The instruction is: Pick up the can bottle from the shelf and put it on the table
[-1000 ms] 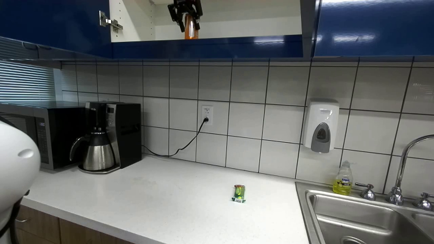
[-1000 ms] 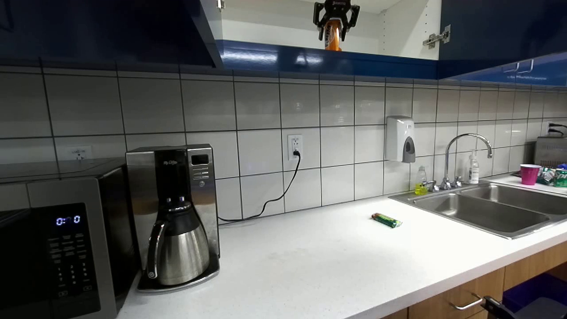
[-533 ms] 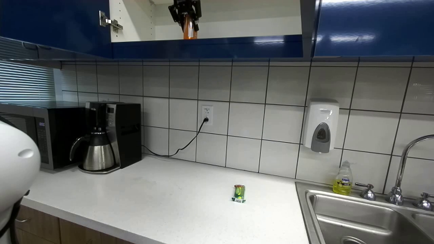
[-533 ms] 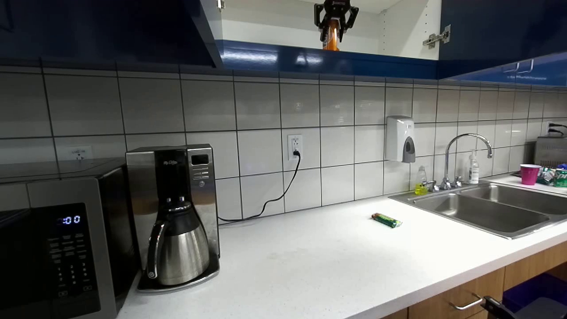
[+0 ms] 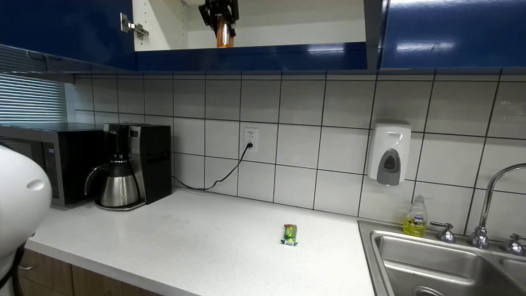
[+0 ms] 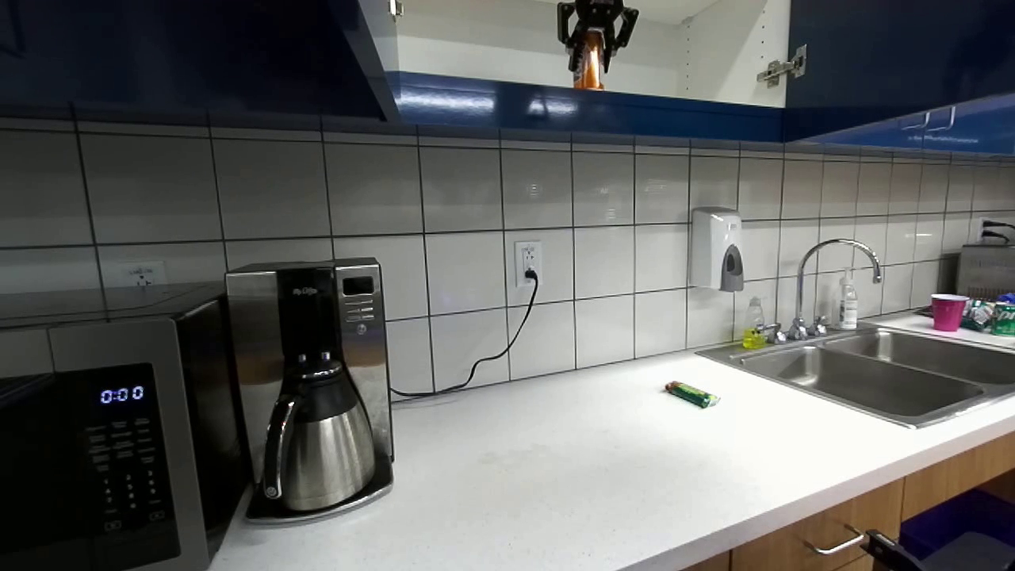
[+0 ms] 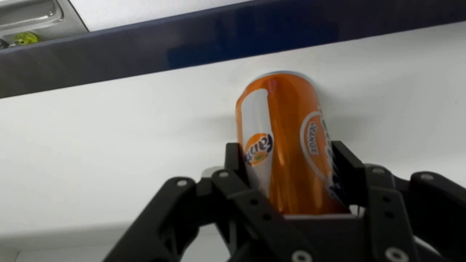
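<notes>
1. Location: the orange can is inside the shelf, close to its blue front edge, above the level of the table.
2. Long axis: in both exterior views the orange can is close to upright. In the wrist view the axis runs from my grasp toward that view's top, leaning slightly left.
3. Direction: the silver-rimmed lower end points away from me, toward the blue front edge in the wrist view. "Fanta" lettering shows on the left of the visible face, "ORANGE" on the right.
4. Support: whether the lower end touches the shelf, I cannot tell.
5. Grip: my gripper is clamped on the orange can, my fingers bearing on opposite sides of its upper part.
6. Clear bottle: upright at the back of the sink; yellow liquid occupies its lower part.
7. Coffee pot: steel, standing on the base of the coffee maker; its wall hides the contents.
8. Soap dispenser: fixed to the tiled wall; contents concealed.
9. Pump bottle: upright behind the sink in an exterior view; contents too small to judge.
10. Pink cup: upright beyond the sink in an exterior view; its inside is hidden from me. A green can is near it, cut by the view's edge.
</notes>
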`<action>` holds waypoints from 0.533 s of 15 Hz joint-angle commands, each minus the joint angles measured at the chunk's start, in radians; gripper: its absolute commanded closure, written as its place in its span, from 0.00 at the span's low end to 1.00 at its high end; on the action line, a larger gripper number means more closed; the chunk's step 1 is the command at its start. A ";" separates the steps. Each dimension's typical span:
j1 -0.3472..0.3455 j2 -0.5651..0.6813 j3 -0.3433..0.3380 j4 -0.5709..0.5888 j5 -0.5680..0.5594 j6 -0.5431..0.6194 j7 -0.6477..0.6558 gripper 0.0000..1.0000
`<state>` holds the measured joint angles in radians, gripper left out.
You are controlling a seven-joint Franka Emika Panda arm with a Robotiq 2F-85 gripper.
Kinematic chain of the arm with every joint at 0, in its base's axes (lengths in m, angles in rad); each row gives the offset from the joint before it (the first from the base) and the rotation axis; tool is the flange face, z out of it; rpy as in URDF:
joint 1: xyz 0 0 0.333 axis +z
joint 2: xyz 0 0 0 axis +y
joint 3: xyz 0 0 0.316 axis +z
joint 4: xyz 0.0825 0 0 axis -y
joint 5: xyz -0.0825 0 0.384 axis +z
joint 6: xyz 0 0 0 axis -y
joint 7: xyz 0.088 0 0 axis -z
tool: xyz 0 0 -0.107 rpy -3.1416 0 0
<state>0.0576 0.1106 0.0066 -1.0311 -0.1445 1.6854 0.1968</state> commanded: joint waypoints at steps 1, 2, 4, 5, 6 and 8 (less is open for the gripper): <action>0.022 -0.051 0.009 -0.010 -0.022 -0.052 0.020 0.62; 0.028 -0.063 0.008 -0.011 -0.023 -0.059 0.021 0.62; 0.036 -0.084 0.007 -0.008 -0.024 -0.074 0.024 0.62; 0.038 -0.096 0.006 -0.009 -0.020 -0.083 0.022 0.62; 0.040 -0.113 0.006 -0.019 -0.019 -0.083 0.021 0.62; 0.041 -0.143 0.004 -0.038 -0.013 -0.094 0.016 0.62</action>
<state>0.0929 0.0258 0.0067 -1.0325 -0.1446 1.6158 0.1968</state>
